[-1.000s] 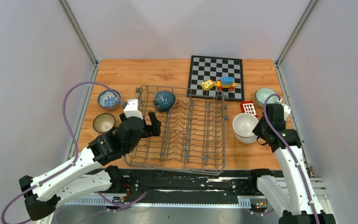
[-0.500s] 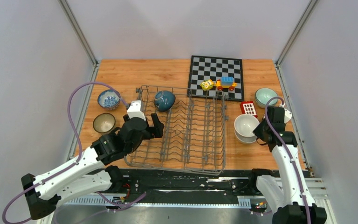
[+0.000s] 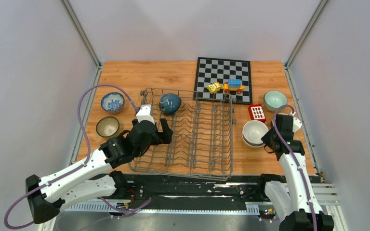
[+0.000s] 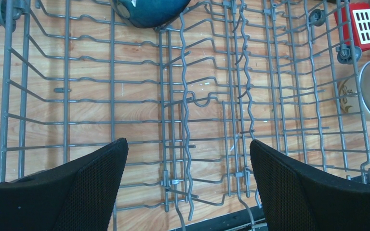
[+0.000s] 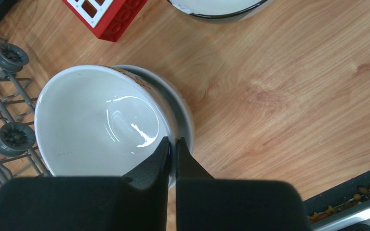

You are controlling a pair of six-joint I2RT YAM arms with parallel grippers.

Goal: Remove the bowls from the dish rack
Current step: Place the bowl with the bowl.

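The grey wire dish rack [image 3: 192,139] stands mid-table and holds one dark teal bowl [image 3: 170,103] at its far left corner. My left gripper [image 3: 160,133] hovers open and empty over the rack's left side; in the left wrist view [image 4: 187,149] the rack [image 4: 197,96] lies below it and the teal bowl [image 4: 149,9] is far ahead. My right gripper [image 3: 269,136] is shut on the rim of a white bowl [image 3: 254,130], which is nested in another bowl. The right wrist view shows the gripper [image 5: 173,142], the white bowl [image 5: 96,120] and the lower bowl's rim [image 5: 185,113].
A blue-and-white bowl [image 3: 112,102] and a beige-lined bowl [image 3: 107,126] sit left of the rack. A pale green bowl [image 3: 274,100] and a red block [image 3: 257,112] sit at the right. A chessboard [image 3: 217,72] with toy blocks lies at the back.
My right gripper has lowered the white bowl into the bowl below it. My left arm has barely moved over the rack, still open.
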